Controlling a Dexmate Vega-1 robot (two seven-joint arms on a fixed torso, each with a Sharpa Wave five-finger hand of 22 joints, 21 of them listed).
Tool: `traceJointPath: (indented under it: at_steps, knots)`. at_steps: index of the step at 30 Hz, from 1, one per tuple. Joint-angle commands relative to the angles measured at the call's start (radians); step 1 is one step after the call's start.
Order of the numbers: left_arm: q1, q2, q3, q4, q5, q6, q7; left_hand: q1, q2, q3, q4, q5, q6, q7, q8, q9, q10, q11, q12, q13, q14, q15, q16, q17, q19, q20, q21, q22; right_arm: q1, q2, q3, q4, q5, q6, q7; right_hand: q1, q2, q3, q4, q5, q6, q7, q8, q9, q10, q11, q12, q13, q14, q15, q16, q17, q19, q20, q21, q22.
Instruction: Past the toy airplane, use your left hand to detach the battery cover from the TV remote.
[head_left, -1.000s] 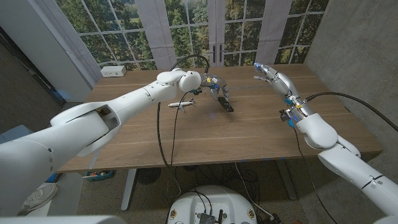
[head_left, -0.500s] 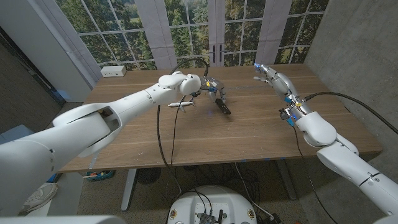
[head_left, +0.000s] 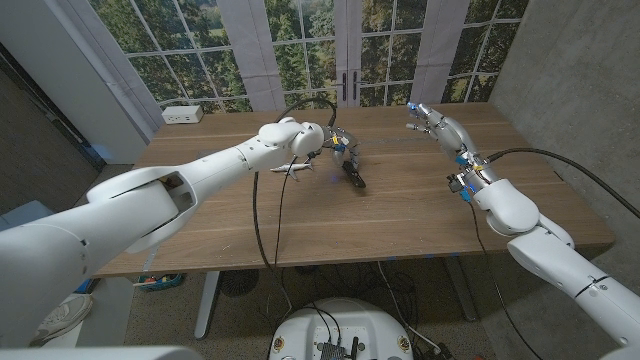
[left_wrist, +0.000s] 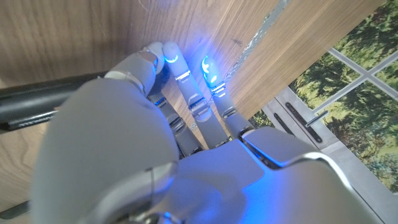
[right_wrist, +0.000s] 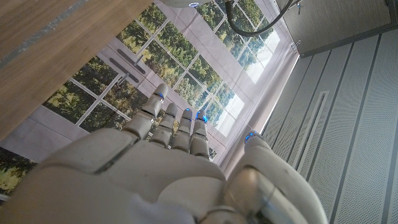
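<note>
- The left hand (head_left: 340, 146) is gripping the remote (head_left: 353, 176) at mid-bench (head_left: 400, 210), fingers (left_wrist: 186, 84) closed around it.
- The plane (head_left: 291, 171) is lying just left.
- The right hand (head_left: 438, 126) is hovering wide, holding nothing.

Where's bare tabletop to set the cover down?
Free: the wide near strip of the table, and the stretch between the TV remote and the right hand. Crowded: around the left hand, toy airplane and remote.
</note>
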Motion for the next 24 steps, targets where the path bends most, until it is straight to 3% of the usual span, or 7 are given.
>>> traceJointPath:
  at_steps: [1,4,10,15,19,24]
  knots:
    - [0.000,0.016,0.043,-0.056,0.100,0.054,-0.020,0.000,0.014,0.006,0.004,-0.010,0.222,0.234,-0.010,0.002,0.350,0.153,0.002,0.444,0.003,-0.018,-0.006,-0.001,-0.012,-0.068,0.005,0.004,0.007,0.002,-0.008,-0.001,-0.002,-0.006,-0.003,-0.006,-0.003,0.008,0.003,0.002,0.003,-0.002,0.005,0.001,0.000,0.000,0.005,0.000,0.000,0.004,0.001,0.000,0.002,0.004,-0.002,0.003]
    - [-0.015,0.017,0.055,-0.043,0.109,0.009,-0.022,0.001,0.015,0.004,0.002,-0.024,0.208,0.229,-0.021,0.000,0.333,0.148,-0.014,0.436,-0.016,-0.019,-0.015,0.000,-0.019,-0.067,0.008,0.006,0.009,0.003,-0.011,0.000,-0.004,-0.005,-0.003,-0.007,-0.004,0.009,0.003,0.002,0.002,-0.003,0.005,0.001,0.000,0.001,0.006,-0.002,0.000,0.004,0.001,-0.002,0.003,0.004,-0.002,0.003]
    - [-0.021,0.012,0.063,-0.042,0.137,0.017,-0.058,0.004,0.018,-0.002,0.001,-0.043,0.191,0.229,-0.037,-0.003,0.305,0.146,-0.037,0.420,-0.033,-0.020,-0.029,-0.007,-0.031,-0.066,0.010,0.007,0.012,0.006,-0.014,-0.002,-0.010,-0.005,-0.008,-0.008,-0.005,0.010,0.002,0.002,0.001,-0.004,0.005,0.001,0.000,-0.001,0.006,-0.005,0.001,0.005,0.002,-0.006,0.005,0.006,-0.003,0.003]
    - [-0.031,0.003,0.071,-0.032,0.152,0.016,-0.088,-0.018,0.029,-0.038,0.009,-0.098,0.129,0.236,-0.097,-0.016,0.240,0.141,-0.052,0.397,-0.070,-0.021,-0.069,-0.036,-0.058,-0.063,0.005,0.005,0.013,0.009,-0.017,-0.003,-0.009,-0.008,-0.011,-0.009,-0.005,0.011,0.000,0.002,0.000,-0.007,0.005,0.001,0.001,0.001,0.007,-0.007,0.002,0.007,0.002,-0.010,0.005,0.006,-0.004,0.003]
    - [-0.036,-0.001,0.077,-0.025,0.164,0.012,-0.092,-0.051,0.034,-0.065,0.017,-0.135,0.106,0.232,-0.127,-0.028,0.193,0.139,-0.062,0.381,-0.089,-0.020,-0.089,-0.054,-0.065,-0.061,-0.007,0.001,0.017,0.011,-0.019,-0.001,-0.018,-0.008,-0.015,-0.010,-0.006,0.012,0.000,0.002,0.000,-0.007,0.005,0.001,0.001,-0.001,0.007,-0.009,0.002,0.007,0.003,-0.013,0.005,0.006,-0.005,0.003]
    - [-0.043,-0.009,0.080,-0.006,0.165,0.003,-0.099,-0.131,0.023,-0.100,0.033,-0.187,0.082,0.232,-0.162,-0.051,0.133,0.138,-0.074,0.342,-0.126,-0.015,-0.117,-0.081,-0.068,-0.060,-0.023,0.000,0.021,0.013,-0.023,-0.004,-0.018,-0.019,-0.020,-0.012,-0.006,0.014,-0.001,0.002,0.000,-0.006,0.005,0.001,0.003,-0.002,0.008,-0.013,0.004,0.009,0.004,-0.017,0.008,0.007,-0.005,0.004]
